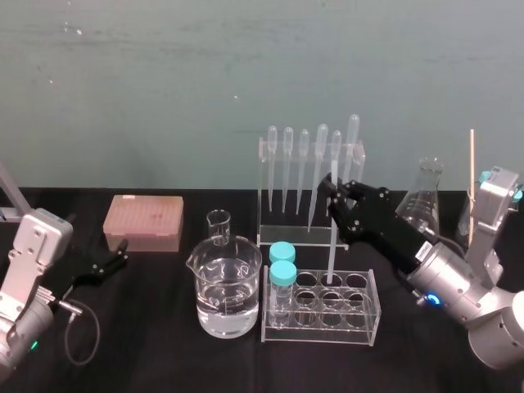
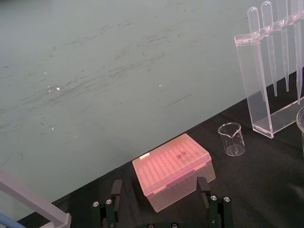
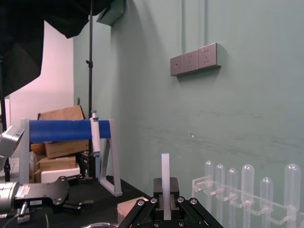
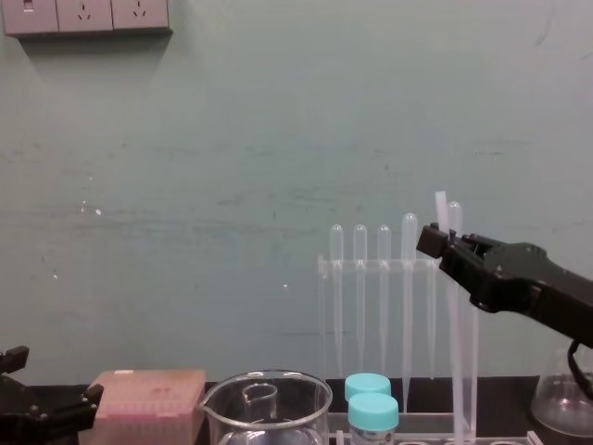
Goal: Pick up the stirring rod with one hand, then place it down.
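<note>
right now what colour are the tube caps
The tube caps are turquoise, clearest in the head view.

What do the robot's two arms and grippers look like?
Right arm: black two-fingered right gripper on a long black forearm, with a rounded silver-grey wrist joint carrying a small blue light. Left arm: boxy silver-grey housing with a green light, black two-fingered left gripper, and a thin black cable looping beneath.

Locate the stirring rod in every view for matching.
Head: stirring rod upright in the right gripper, before the pipette rack.
Chest: rod upright in that gripper, crossing the rack.
Right wrist: rod upright in the gripper, rack beyond.
Left wrist: rack, the shared landmark, beyond the pink box; left gripper parked nearby.
</note>
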